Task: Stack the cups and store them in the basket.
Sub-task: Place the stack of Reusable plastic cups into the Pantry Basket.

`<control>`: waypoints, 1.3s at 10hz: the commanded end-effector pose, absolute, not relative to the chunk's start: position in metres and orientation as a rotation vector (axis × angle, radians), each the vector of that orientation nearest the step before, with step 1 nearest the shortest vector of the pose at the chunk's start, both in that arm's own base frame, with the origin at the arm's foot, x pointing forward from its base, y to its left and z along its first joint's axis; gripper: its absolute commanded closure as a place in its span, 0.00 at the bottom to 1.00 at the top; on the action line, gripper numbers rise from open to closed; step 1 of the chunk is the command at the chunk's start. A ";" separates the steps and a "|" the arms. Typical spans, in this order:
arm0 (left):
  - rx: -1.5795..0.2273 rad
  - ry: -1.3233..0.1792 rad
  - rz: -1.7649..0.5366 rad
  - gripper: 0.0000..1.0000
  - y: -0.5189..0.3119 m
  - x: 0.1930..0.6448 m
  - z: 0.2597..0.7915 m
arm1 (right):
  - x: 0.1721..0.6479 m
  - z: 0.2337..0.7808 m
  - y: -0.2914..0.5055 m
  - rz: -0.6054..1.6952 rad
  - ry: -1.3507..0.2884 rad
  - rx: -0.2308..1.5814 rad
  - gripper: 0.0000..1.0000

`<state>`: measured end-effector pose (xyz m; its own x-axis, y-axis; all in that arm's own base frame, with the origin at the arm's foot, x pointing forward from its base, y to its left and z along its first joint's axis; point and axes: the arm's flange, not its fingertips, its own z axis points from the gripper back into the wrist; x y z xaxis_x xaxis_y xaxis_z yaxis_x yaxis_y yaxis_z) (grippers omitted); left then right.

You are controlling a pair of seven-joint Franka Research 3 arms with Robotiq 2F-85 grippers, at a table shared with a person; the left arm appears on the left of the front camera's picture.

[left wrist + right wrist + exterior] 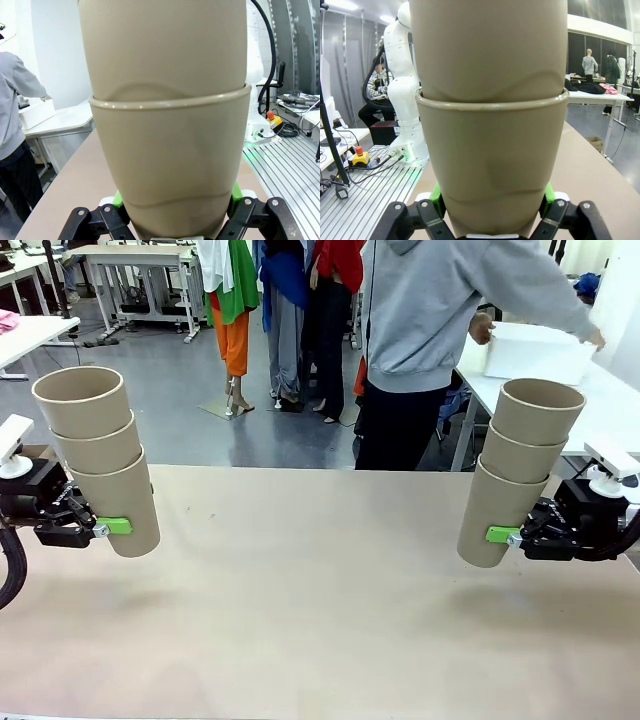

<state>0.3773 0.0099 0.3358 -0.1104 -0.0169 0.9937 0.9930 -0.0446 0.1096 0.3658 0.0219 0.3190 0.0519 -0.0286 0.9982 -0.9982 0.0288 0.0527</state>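
Note:
Two stacks of three tan paper cups are held above the table. My left gripper (122,526) is shut on the bottom cup of the left stack (98,455), which leans left. On the right, my right gripper (497,535) is shut on the bottom cup of the other stack (522,470), which leans right. The left wrist view has the left gripper (175,222) with green pads pressing its cups (170,150). The right wrist view has the right gripper (492,217) clamping its cups (490,150) the same way. The white basket (540,352) stands on a side table at the far right, under a person's hands.
The tan table (320,600) lies bare between the two arms. A person in a grey hoodie (440,310) stands past the far edge, turned toward the basket (37,114). The white side table (610,405) sits beyond the right corner.

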 end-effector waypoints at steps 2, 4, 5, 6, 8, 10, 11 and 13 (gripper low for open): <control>-1.178 -1.264 -1.339 0.16 0.008 0.376 0.338 | 0.367 0.323 0.022 1.141 -1.216 1.228 0.16; -1.178 -1.264 -1.339 0.16 0.008 0.376 0.338 | 0.367 0.323 0.022 1.141 -1.216 1.228 0.16; -1.178 -1.264 -1.339 0.16 0.008 0.376 0.338 | 0.367 0.323 0.022 1.141 -1.216 1.228 0.16; -1.178 -1.264 -1.339 0.16 0.008 0.376 0.338 | 0.367 0.323 0.022 1.141 -1.216 1.228 0.16; -1.178 -1.264 -1.339 0.16 0.008 0.376 0.338 | 0.367 0.323 0.022 1.141 -1.216 1.228 0.16; -1.178 -1.264 -1.339 0.16 0.008 0.376 0.338 | 0.367 0.323 0.022 1.141 -1.216 1.228 0.16; -1.178 -1.264 -1.339 0.16 0.008 0.376 0.338 | 0.367 0.323 0.022 1.141 -1.216 1.228 0.16; -1.178 -1.264 -1.339 0.16 0.008 0.376 0.338 | 0.367 0.323 0.022 1.141 -1.216 1.228 0.16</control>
<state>0.3773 0.0099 0.3358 -0.1104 -0.0169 0.9937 0.9930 -0.0446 0.1096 0.3658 0.0219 0.3190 0.0519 -0.0286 0.9982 -0.9982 0.0288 0.0527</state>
